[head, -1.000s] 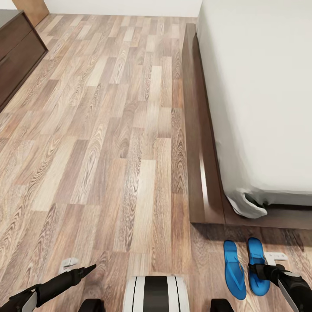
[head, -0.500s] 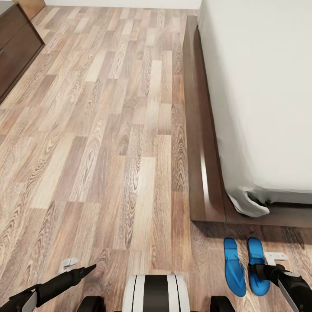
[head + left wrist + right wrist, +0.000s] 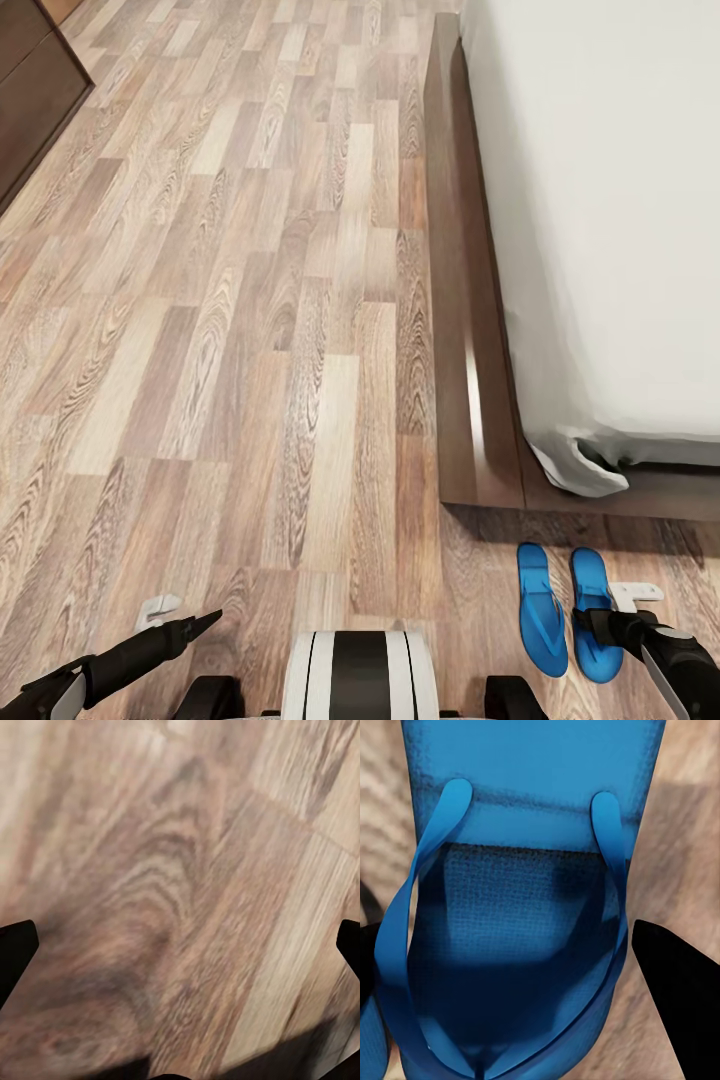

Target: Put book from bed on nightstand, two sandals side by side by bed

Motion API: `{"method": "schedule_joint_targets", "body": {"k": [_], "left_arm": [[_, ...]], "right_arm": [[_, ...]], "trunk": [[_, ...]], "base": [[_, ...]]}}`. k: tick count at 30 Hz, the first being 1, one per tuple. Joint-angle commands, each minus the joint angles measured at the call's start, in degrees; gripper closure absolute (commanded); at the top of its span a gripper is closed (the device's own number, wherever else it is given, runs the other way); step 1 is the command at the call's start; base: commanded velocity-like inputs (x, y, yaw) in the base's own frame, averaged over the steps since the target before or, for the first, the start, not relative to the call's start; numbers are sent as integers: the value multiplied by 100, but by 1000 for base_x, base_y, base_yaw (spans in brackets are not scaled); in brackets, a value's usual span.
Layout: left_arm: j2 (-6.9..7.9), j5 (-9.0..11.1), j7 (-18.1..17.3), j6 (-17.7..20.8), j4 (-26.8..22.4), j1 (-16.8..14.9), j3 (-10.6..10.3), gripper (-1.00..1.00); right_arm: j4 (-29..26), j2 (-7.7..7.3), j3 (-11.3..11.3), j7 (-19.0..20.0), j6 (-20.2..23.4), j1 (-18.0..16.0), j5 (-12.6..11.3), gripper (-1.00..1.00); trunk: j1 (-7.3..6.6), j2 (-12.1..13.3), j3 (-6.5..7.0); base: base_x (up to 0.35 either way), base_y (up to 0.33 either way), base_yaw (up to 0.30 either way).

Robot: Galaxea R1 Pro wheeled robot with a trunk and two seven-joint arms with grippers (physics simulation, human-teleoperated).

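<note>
— Bed and sandals?
— I see the bed (image 3: 600,220) ahead on the right. The left-hand sandal lies on the floor (image 3: 250,330) just off its foot, long axis toward the frame.
— Grippers?
— Right gripper (image 3: 628,605) holding the right-hand sandal; left gripper (image 3: 170,615) wide, above bare floor.

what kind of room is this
Most likely a bedroom: a low bed with a light-grey mattress on a dark wooden frame, wood-plank floor, and two blue sandals side by side at the bed's end, one on the floor and the other held in my right gripper.
</note>
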Motion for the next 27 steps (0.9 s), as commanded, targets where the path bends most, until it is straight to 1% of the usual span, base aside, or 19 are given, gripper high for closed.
{"method": "schedule_joint_targets", "body": {"k": [1,12,17,27], "left_arm": [[-2,-29,-28,36,-1,-3,43,-100],[-2,-33,-28,36,-1,-3,44,-100],[-2,-32,-27,36,-1,-3,41,-100],[-2,-29,-28,36,-1,-3,47,-100]], "right_arm": [[-10,3,-26,33,34,0,12,100],[-10,3,-26,33,34,0,12,100],[-10,3,-26,33,34,0,12,100],[-10,3,-26,33,32,0,12,100]], "trunk": [[-1,-1,-3],[-1,-1,-3],[-1,-1,-3],[-1,-1,-3]], "base": [[0,0,0],[0,0,0],[0,-95,0],[0,-8,0]]}}
